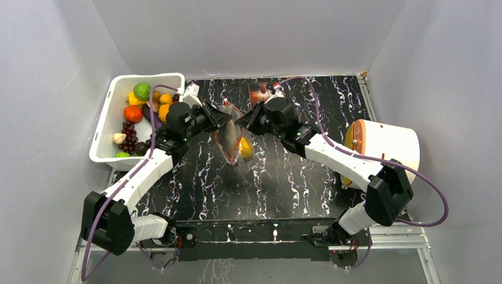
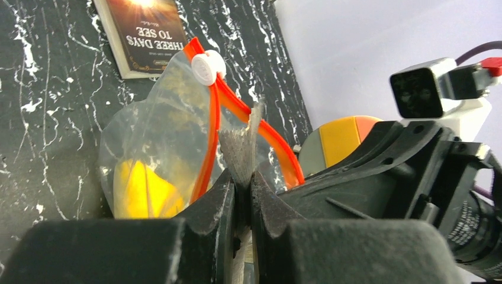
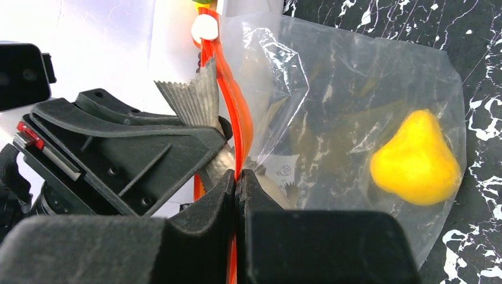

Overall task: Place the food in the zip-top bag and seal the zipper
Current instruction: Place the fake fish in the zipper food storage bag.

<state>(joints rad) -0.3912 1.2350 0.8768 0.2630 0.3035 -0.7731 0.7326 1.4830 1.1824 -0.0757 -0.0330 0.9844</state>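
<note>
**Operator:** What is on the table, and where is the bag?

**Spotter:** Item 1: clear, floppy plastic zip-top bag (image 1: 228,145), at the middle of the black, white-veined table (image 1: 296,177), hung by its mouth from your right hand.
Item 2: thin red-orange zipper (image 2: 210,142) along that mouth, its two strips parted, with a white round slider (image 2: 207,66) at the far end.
Item 3: yellow pear-shaped food (image 3: 415,163), one piece, inside the bag.

**Operator:** And the hands?

**Spotter:** Your left hand (image 2: 241,188) is closed on the ribbed grey tail of a fish at the bag's mouth. Your right hand (image 3: 237,180) is clamped tight on the zipper strip itself. The two hands sit just beside each other.
Also listed: white rectangular plastic tub (image 1: 148,77) of assorted fruit (image 1: 142,92), far left; dark-covered book (image 1: 260,93), far centre.
</note>
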